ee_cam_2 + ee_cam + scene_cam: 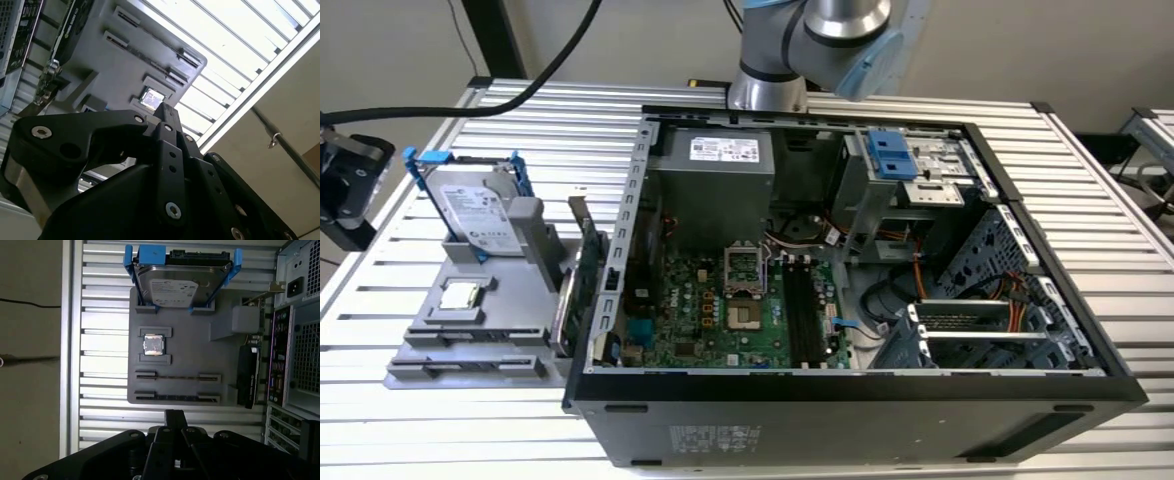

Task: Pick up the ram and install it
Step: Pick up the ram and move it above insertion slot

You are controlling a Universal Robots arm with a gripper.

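The gripper [174, 414] hangs over a gray holder on the slatted metal table [100, 305]. Its fingers look pressed together with nothing between them, which the second wrist view [167, 111] also shows. The ram [177, 397] seems to be the thin dark strip standing on edge in the holder's slot nearest the gripper, not touched by it. Further along the holder sit a square processor chip [153, 345] and a hard drive [182, 282] in a blue frame. In the exterior view the holder stands to the left of the open computer case [854, 385]
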